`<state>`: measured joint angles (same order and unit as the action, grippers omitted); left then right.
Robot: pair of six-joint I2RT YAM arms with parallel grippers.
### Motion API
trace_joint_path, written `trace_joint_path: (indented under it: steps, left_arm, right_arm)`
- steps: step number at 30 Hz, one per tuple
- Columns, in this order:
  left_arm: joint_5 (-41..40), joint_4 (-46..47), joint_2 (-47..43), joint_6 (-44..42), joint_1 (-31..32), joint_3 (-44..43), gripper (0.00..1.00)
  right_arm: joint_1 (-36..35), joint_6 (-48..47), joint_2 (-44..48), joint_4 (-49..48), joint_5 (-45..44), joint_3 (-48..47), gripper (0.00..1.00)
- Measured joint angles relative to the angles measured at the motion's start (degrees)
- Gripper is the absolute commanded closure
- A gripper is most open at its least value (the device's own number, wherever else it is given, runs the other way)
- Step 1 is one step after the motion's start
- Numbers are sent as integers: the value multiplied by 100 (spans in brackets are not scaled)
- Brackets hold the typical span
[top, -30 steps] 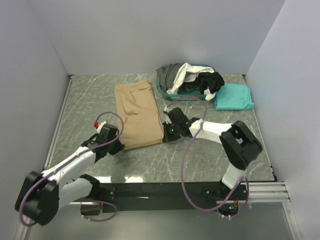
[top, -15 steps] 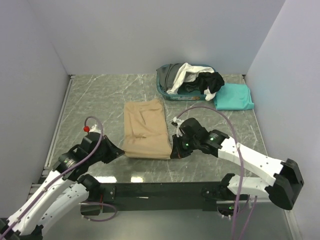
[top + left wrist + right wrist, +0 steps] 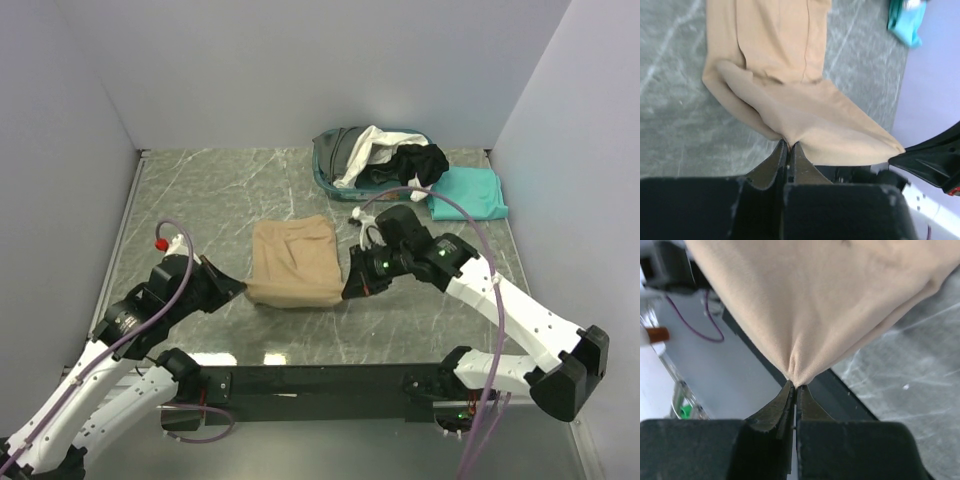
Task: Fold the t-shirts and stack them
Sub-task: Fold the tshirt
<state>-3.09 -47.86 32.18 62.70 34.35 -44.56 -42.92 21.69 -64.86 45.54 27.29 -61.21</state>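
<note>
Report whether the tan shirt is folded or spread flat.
Folded, not flat: the tan shirt is a narrow panel, its near corners pinched by the left gripper and right gripper and lifted off the table.

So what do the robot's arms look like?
White tube-like links, chunky black joints. A purple cable loops along the left arm, another along the right arm. The left end effector and right end effector are black with two pointed fingers. The left arm has a small red cap; tiny green lights glow on the right.

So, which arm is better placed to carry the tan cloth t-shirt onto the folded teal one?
Right, probably: the right gripper pinches the tan cloth t-shirt and sits nearer the folded teal t-shirt than the left gripper.
</note>
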Motion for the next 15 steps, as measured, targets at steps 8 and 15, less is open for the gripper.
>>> trace_joint_path:
  steps: [8, 15]
  left_arm:
    - [-997, 645, 599, 37, 4, -245, 99]
    - [-1858, 942, 1956, -61, 2, -820, 99]
  right_arm:
    - [682, -227, -597, -343, 389, -378, 100]
    - [1023, -350, -1233, -595, 538, -922, 100]
